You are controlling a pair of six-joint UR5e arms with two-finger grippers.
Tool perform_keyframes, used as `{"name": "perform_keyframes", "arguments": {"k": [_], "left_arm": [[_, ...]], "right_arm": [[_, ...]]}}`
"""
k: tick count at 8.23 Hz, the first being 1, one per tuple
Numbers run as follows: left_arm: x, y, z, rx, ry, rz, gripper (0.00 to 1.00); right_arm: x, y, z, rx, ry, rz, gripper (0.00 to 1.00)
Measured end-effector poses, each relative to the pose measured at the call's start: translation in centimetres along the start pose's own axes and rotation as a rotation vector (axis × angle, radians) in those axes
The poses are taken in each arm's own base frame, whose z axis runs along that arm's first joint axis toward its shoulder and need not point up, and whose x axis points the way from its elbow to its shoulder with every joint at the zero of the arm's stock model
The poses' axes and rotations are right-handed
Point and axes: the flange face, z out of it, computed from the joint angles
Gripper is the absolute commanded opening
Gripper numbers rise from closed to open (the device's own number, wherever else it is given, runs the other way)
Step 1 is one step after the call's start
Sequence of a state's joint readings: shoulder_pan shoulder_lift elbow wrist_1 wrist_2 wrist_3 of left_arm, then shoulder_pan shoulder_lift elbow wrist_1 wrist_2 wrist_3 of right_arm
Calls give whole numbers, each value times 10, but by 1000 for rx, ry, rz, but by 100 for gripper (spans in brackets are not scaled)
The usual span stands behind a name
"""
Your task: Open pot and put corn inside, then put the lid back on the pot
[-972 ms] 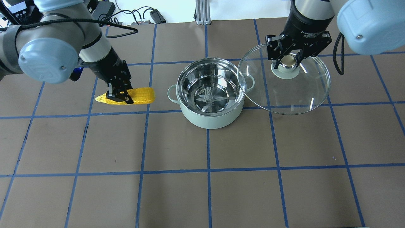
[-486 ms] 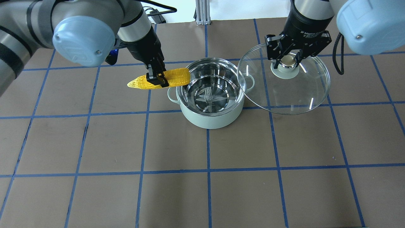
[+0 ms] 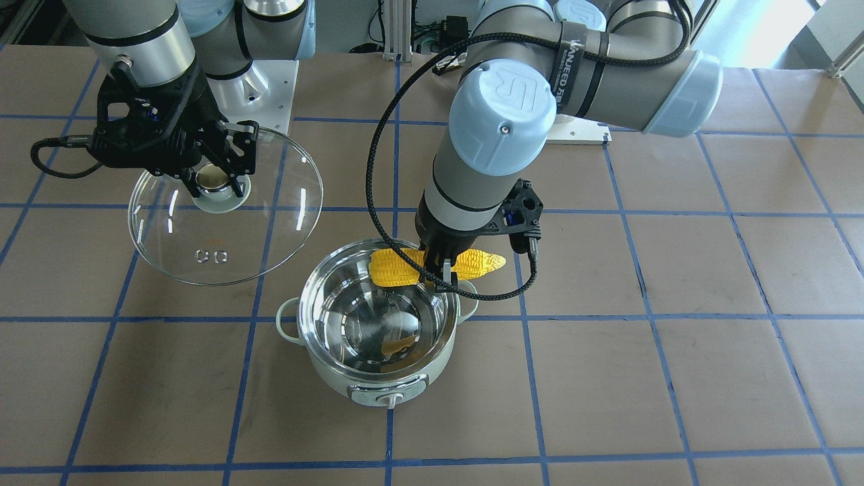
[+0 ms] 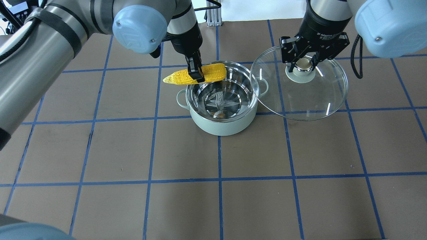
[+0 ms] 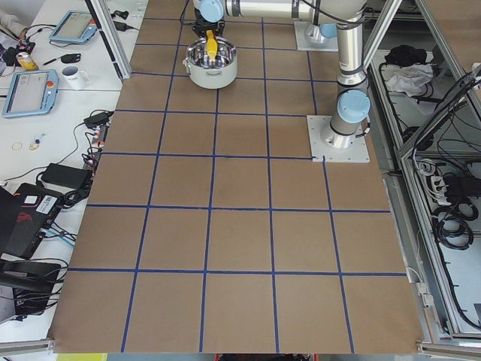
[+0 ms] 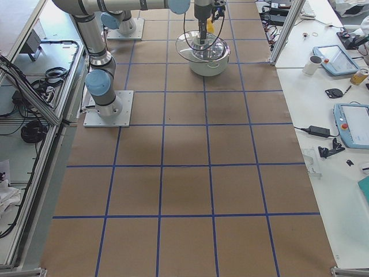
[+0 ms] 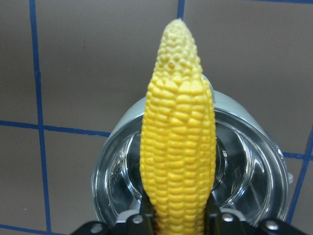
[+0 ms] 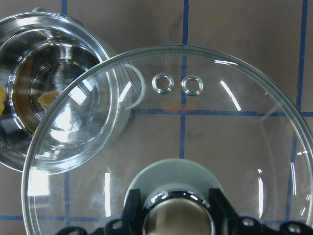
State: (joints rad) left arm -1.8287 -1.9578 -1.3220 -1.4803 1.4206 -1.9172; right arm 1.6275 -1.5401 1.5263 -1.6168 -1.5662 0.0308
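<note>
The mint-green pot (image 4: 222, 125) stands open, its steel inside bare (image 3: 374, 324). My left gripper (image 4: 195, 71) is shut on the yellow corn (image 4: 213, 73), holding it level above the pot's far rim, blunt end over the pot, pointed tip outside. The corn also shows in the front view (image 3: 398, 266) and the left wrist view (image 7: 178, 152). My right gripper (image 4: 302, 63) is shut on the beige knob of the glass lid (image 4: 310, 100), held in the air to the pot's right, its edge overlapping the pot's rim. The lid also shows in the right wrist view (image 8: 234, 137).
The table (image 4: 213, 200) is brown paper with a blue tape grid. The pot's control knob (image 3: 388, 399) faces away from the robot. Cables and a metal post (image 4: 213, 13) lie beyond the far edge.
My left arm has carried the corn right, to above the pot's far rim. The right gripper and lid have not moved.
</note>
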Motion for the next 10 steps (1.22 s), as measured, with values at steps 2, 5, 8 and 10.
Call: {"name": "perform_keyframes", "arguments": {"k": [2, 5, 8, 10], "left_arm": [[19, 12, 35, 6, -15, 7, 0], [26, 28, 55, 5, -6, 21, 0], [28, 41, 69, 0, 9, 13, 0], [28, 48, 83, 5, -3, 17, 0]], "right_arm": [[0, 0, 0, 2, 0, -3, 17], [0, -1, -2, 16, -1, -9, 17], [-1, -2, -2, 17, -1, -9, 17], [-1, -1, -2, 17, -2, -9, 17]]}}
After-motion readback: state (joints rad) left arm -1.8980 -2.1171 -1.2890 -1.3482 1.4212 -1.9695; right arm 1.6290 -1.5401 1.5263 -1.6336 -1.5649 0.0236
